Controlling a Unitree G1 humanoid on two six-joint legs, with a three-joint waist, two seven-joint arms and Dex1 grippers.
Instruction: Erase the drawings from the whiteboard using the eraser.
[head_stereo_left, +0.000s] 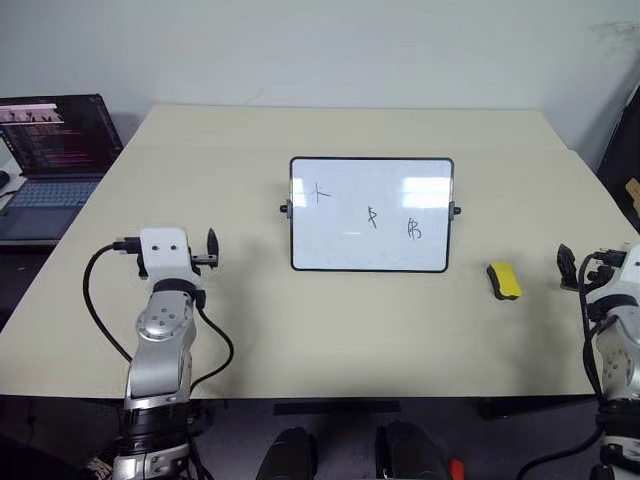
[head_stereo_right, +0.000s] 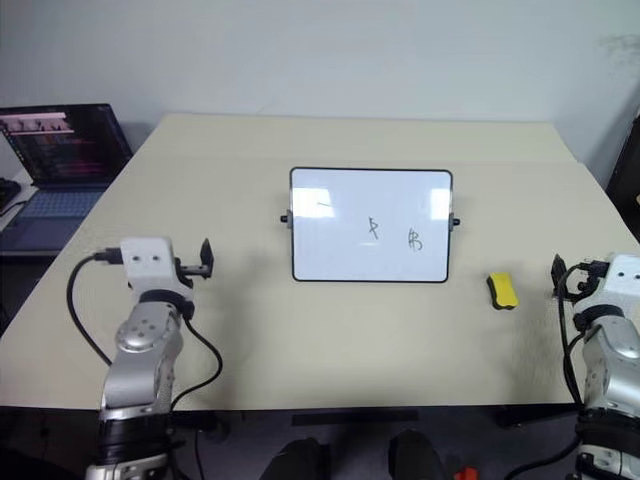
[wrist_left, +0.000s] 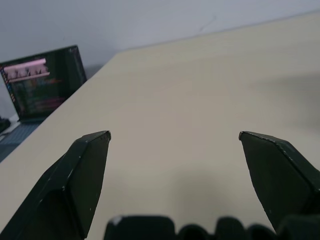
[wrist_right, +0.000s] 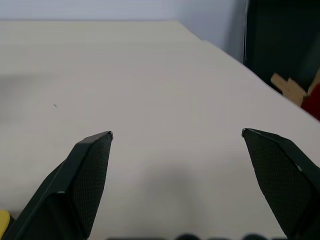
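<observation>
Head cam: you've got the whiteboard (head_stereo_left: 371, 214) mid-table (head_stereo_left: 300, 330), propped w/ a tilt, three drawings (head_stereo_left: 372, 217) on it. Eraser (head_stereo_left: 504, 280) lies on the table just right of the board, apart from it. Left gripper (head_stereo_left: 190, 255) near table's left edge, right gripper (head_stereo_left: 582, 268) right of eraser, not touching. Laptop (head_stereo_left: 55, 150) far left, screen lit.

L wrist cam: fingers (wrist_left: 75, 180) spread wide, nothing between them.

R wrist cam: fingers (wrist_right: 80, 180) spread wide, empty; yellow eraser corner (wrist_right: 3, 220) beside one.

beige table (head_stereo_left: 300, 330) carries the whiteboard (head_stereo_left: 371, 214), apparently propped upright, and yellow eraser (head_stereo_left: 504, 280).
</observation>
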